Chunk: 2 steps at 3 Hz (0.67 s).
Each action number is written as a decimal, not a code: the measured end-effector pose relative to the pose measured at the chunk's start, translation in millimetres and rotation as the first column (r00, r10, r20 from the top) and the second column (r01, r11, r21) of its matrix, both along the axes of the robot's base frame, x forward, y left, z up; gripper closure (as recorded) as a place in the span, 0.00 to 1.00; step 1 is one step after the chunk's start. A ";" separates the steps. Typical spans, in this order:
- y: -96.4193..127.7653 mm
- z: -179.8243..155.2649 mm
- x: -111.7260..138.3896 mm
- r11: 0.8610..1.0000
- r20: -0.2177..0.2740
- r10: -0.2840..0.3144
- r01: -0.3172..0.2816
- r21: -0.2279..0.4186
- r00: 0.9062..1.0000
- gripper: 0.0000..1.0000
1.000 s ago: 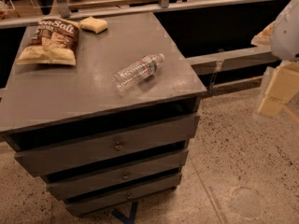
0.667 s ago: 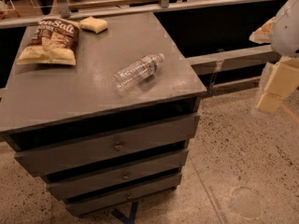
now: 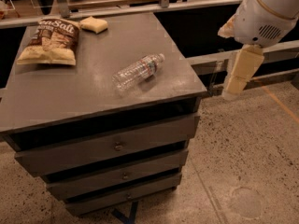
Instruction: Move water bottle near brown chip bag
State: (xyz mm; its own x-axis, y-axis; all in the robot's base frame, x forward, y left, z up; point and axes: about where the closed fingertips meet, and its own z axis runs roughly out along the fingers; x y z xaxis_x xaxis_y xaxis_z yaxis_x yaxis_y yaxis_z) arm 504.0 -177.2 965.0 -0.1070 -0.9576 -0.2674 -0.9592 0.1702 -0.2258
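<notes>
The water bottle (image 3: pixel 138 72), clear and ribbed with a white-blue label, lies on its side on the grey cabinet top (image 3: pixel 70 92), cap pointing to the back right. The brown chip bag (image 3: pixel 49 42), dark brown with "Sea Salt" lettering, lies flat at the back left corner, well apart from the bottle. My gripper (image 3: pixel 239 73), cream coloured under a white arm housing (image 3: pixel 268 13), hangs in the air off the cabinet's right side, to the right of the bottle and touching nothing.
A small plain tan packet (image 3: pixel 94 24) lies at the back of the top, right of the chip bag. The cabinet has three drawers (image 3: pixel 117 146). Metal rails (image 3: pixel 154 6) run behind. Speckled floor (image 3: pixel 243 162) lies to the right.
My gripper and arm have moved left, closer to the cabinet's right edge. The bottle, chip bag and packet have not moved.
</notes>
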 end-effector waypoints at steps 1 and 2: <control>0.1 0.0 0.1 1.000 0.000 0.000 0.000 0.000 1.000 0.00; 16.6 -1.3 15.3 0.997 0.009 0.073 -0.073 0.026 0.997 0.00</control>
State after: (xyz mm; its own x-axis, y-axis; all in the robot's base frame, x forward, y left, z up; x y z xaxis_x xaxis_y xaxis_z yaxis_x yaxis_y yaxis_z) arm 519.4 -160.6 963.8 -0.0345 -0.9555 -0.2928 -0.9675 0.1054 -0.2299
